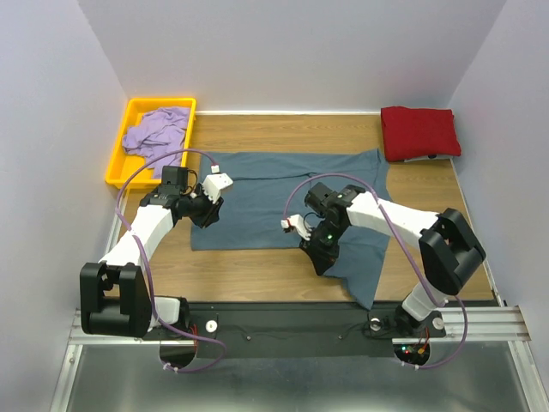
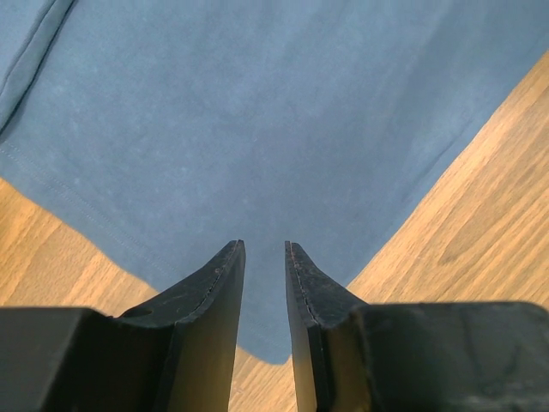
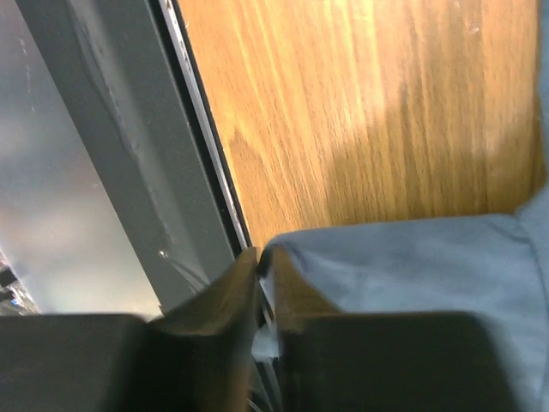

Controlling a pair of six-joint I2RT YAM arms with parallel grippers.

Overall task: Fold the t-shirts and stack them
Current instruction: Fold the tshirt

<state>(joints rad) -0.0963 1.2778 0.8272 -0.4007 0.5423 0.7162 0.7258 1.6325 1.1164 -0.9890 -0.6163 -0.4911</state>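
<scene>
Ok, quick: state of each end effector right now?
Left end effector: open a little, over the blue shirt, holding nothing.
Right end effector: shut on the blue shirt's edge.

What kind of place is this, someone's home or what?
Probably a robot lab test cell, not a home: plain walls box in a wooden table, two arms bolted to a metal rail, a blue-grey t-shirt spread out.

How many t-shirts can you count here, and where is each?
3: the blue-grey t-shirt spread flat mid-table, the red t-shirt folded at the far right corner, the lavender t-shirt crumpled in the yellow tray. Others could hide underneath.
</scene>
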